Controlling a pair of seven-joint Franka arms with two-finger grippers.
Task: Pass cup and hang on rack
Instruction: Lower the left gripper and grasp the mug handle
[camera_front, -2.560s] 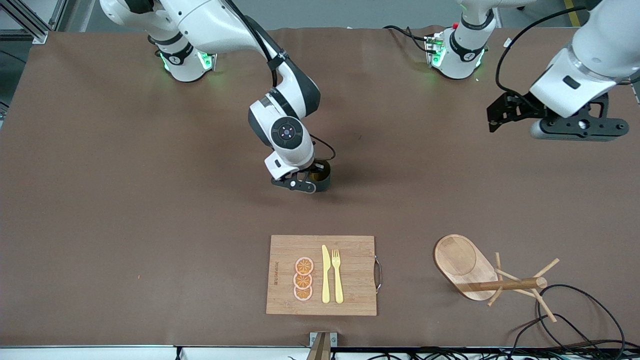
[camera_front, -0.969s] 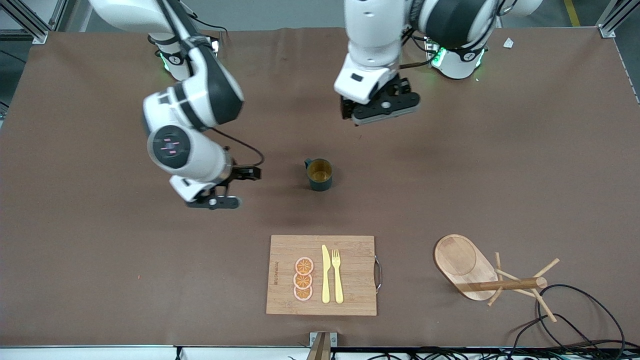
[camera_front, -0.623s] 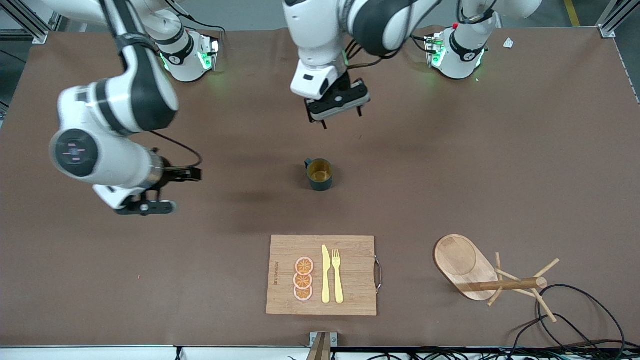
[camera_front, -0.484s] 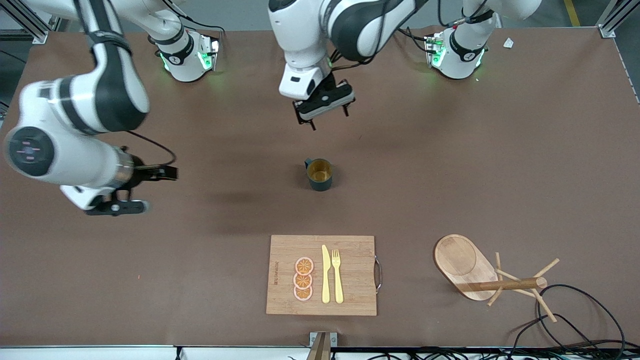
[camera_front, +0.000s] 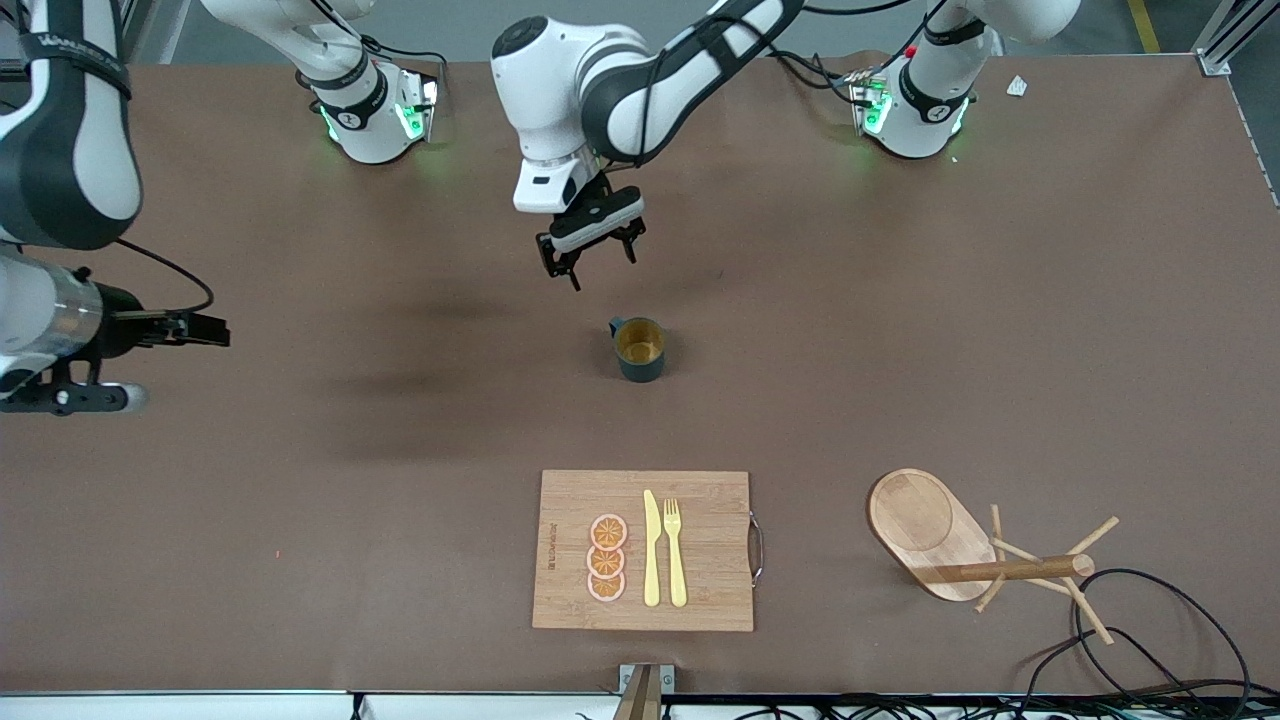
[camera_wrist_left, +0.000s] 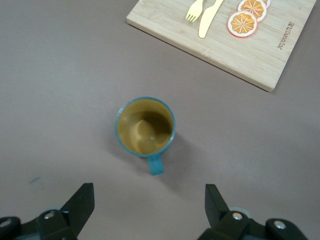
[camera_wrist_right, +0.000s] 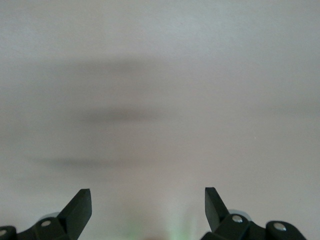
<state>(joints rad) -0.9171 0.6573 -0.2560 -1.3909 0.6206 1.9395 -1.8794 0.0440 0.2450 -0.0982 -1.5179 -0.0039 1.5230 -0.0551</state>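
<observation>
The cup (camera_front: 638, 348) stands upright on the brown counter (camera_front: 900, 350) near its middle, mouth up, with nothing touching it. Its small handle points toward the right arm's end of the counter and slightly away from the front camera. In the left wrist view the cup (camera_wrist_left: 145, 128) shows its yellowish-brown inside and teal rim.

The left pincer (camera_front: 588, 254) hangs in the air over bare counter just beside the cup, on the side toward the robots' bases. Its two fingers are spread wide apart and hold nothing. In the left wrist view the pincer (camera_wrist_left: 150, 207) frames the cup between its fingertips (camera_wrist_left: 82, 200), but they are well above it and apart from it.

The right pincer (camera_front: 60, 400) is up in the air over the right arm's end of the counter, at the edge of the front view, well apart from the cup. In the right wrist view the pincer (camera_wrist_right: 147, 207) has its fingers released and spread wide, with nothing between them and only blurred surface below.

The rack (camera_front: 975, 550) stands toward the left arm's end of the counter, nearer to the front camera than the cup, its pegs bare. A wooden cutting board (camera_front: 700, 500) lies between the cup and the front camera, carrying orange slices (camera_front: 607, 557), a yellow knife (camera_front: 651, 548) and a yellow fork (camera_front: 675, 550).
</observation>
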